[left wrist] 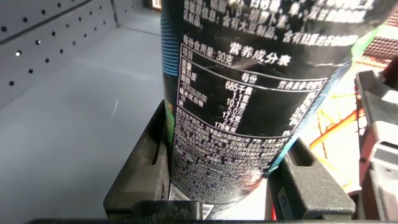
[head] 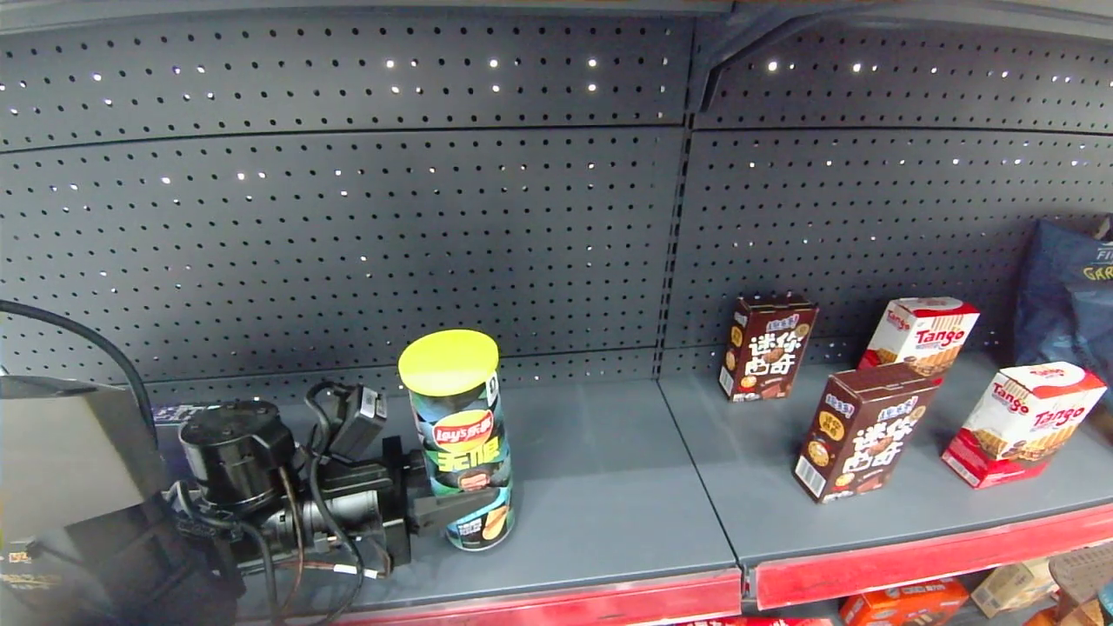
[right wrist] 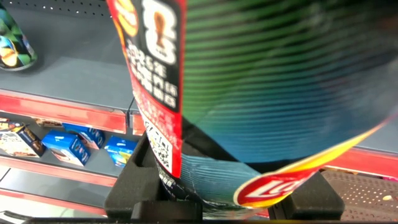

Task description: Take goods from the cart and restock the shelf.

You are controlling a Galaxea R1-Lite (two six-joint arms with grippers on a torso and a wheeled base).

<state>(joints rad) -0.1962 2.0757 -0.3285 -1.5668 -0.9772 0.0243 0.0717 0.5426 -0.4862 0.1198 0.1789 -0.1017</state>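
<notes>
A tall chips can (head: 463, 439) with a yellow lid stands upright on the grey shelf (head: 609, 496), left of the middle. My left gripper (head: 463, 502) is shut on its lower part, one finger in front and one behind. In the left wrist view the can's dark printed side (left wrist: 236, 99) sits tight between the left gripper's (left wrist: 224, 171) two black fingers. My right gripper (right wrist: 217, 183) is shut on a second chips can (right wrist: 261, 93), green-blue with a red label, held out in front of the shelf's red edge. The standing can (right wrist: 13, 45) shows far off in that view.
On the shelf's right section stand two brown boxes (head: 766, 348) (head: 861, 432), two red-and-white wafer boxes (head: 922, 336) (head: 1024, 422) and a dark blue bag (head: 1069, 296). Bare shelf lies between the can and these. A pegboard wall (head: 391, 217) backs the shelf. Small blue boxes (right wrist: 65, 146) sit on a lower shelf.
</notes>
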